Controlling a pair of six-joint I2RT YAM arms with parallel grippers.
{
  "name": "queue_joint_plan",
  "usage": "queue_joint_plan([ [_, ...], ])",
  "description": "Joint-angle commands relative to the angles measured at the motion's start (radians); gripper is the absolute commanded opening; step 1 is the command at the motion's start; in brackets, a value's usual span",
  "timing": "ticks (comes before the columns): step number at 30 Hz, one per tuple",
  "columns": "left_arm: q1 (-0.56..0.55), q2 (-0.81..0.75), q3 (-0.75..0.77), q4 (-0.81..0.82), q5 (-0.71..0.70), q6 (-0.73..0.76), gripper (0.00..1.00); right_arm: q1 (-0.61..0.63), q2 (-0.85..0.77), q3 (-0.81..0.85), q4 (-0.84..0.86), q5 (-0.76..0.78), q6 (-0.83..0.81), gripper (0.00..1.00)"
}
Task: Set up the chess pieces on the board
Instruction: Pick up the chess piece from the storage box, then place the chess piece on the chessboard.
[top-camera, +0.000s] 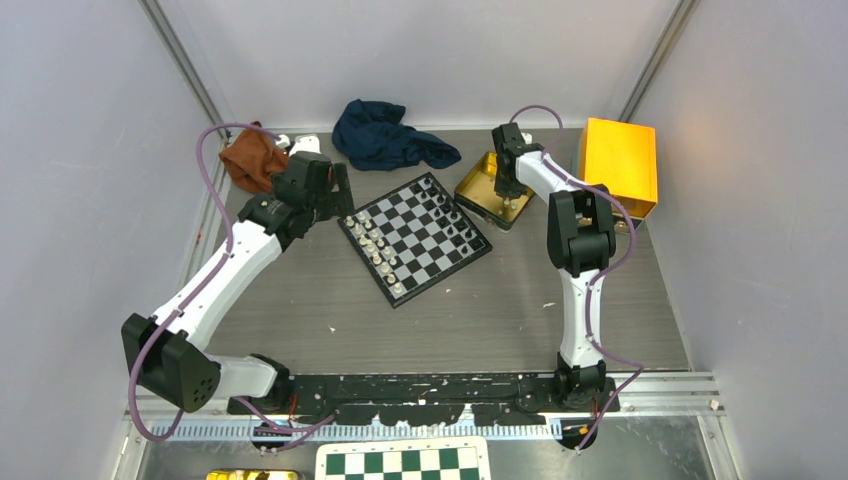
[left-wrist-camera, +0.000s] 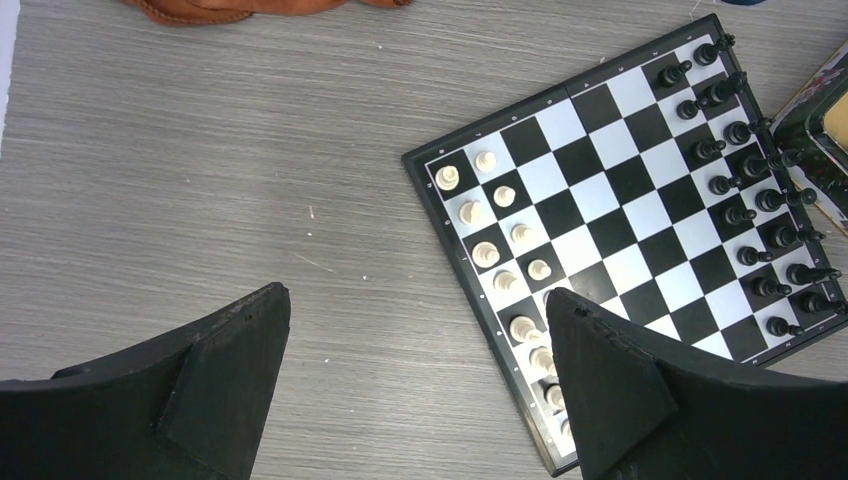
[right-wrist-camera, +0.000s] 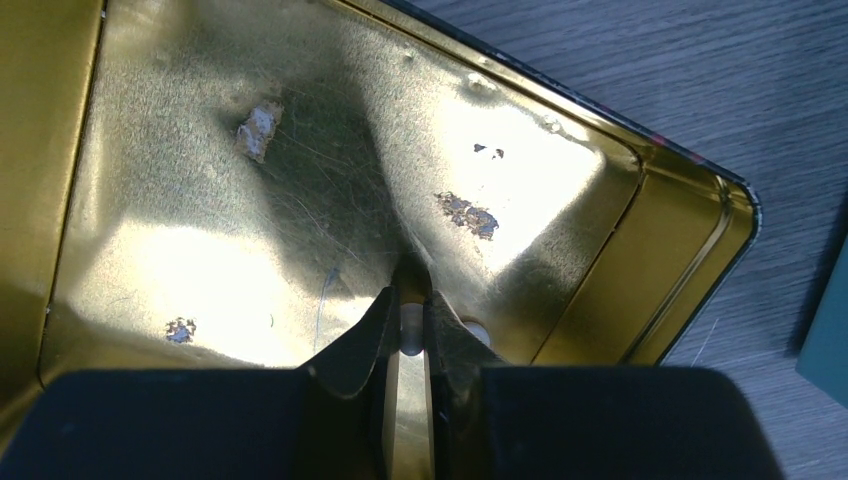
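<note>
Grey wood-grain table (top-camera: 480, 310) is carrying the board (top-camera: 425, 235) at its middle, with white pieces (top-camera: 378, 245) lining one edge and black pieces (top-camera: 452, 210) the opposite edge; a gold tin (top-camera: 475, 185) is sitting just beside it. From the left wrist, the left gripper (left-wrist-camera: 415, 300) is hanging spread wide over the board's corner, holding nothing. From the right wrist, the right gripper (right-wrist-camera: 408, 300) is reaching into the tin, pinching a white piece (right-wrist-camera: 408, 335).

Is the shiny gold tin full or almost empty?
Almost empty: the gold tin shows bare floor, just one pale piece in the right end effector and a second piece beside it.
</note>
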Motion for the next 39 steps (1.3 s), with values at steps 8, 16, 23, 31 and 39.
queue_joint_plan([
  [8, -0.003, -0.048, 0.038, 0.029, -0.034, 0.018, 0.99, 0.033, -0.095, 0.073, -0.011, 0.029, -0.004, 0.01],
  [16, -0.003, -0.112, 0.006, 0.021, -0.047, 0.021, 0.99, 0.171, -0.203, 0.001, -0.025, 0.037, -0.031, 0.01],
  [23, -0.003, -0.153, -0.021, 0.019, -0.048, 0.022, 1.0, 0.347, -0.314, -0.123, -0.007, 0.05, -0.022, 0.01],
  [31, -0.003, -0.175, -0.034, 0.022, -0.048, 0.032, 1.0, 0.542, -0.358, -0.192, 0.001, 0.048, 0.008, 0.01],
  [39, -0.003, -0.2, -0.053, 0.027, -0.053, 0.042, 1.0, 0.689, -0.324, -0.224, 0.039, 0.063, 0.028, 0.01],
])
